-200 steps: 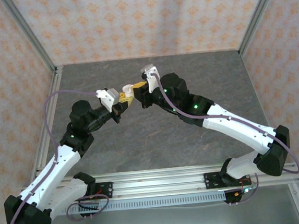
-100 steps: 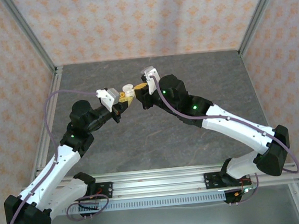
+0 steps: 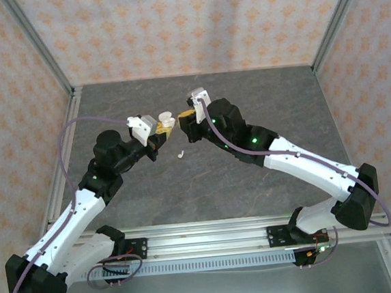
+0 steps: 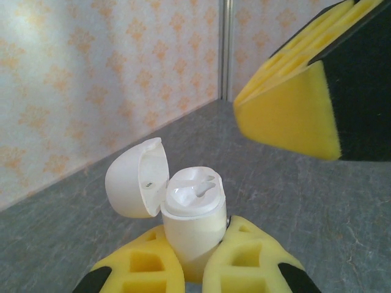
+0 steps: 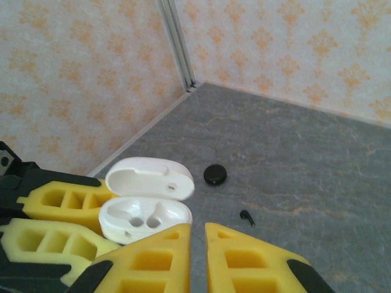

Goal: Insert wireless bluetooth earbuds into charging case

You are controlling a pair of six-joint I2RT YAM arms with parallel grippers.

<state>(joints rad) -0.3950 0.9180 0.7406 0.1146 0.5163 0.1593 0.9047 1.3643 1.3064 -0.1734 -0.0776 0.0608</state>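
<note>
Arms: two, white and black, coming up from the bottom of the top view and meeting in the middle
Table [image 3: 281, 105]: one, grey, under everything
White earbud [image 3: 180, 154]: one, lying alone on the table, just below the two grippers in the top view
Left gripper [image 4: 194, 262]: its two yellow fingers are closed tight on the charging case, at the bottom of the left wrist view
Charging case [image 4: 194, 217]: one, white, held up off the table, standing up
Lid [image 4: 131, 180]: one, flipped open to the left
Holes in the case: two, seen in the right wrist view
Right gripper [image 5: 197, 235]: two yellow fingers almost together, holding nothing, just right of the case
Black earbud [image 5: 246, 215]: one, on the table, mid frame
Black round thing [image 5: 214, 174]: one, a little farther back
</note>
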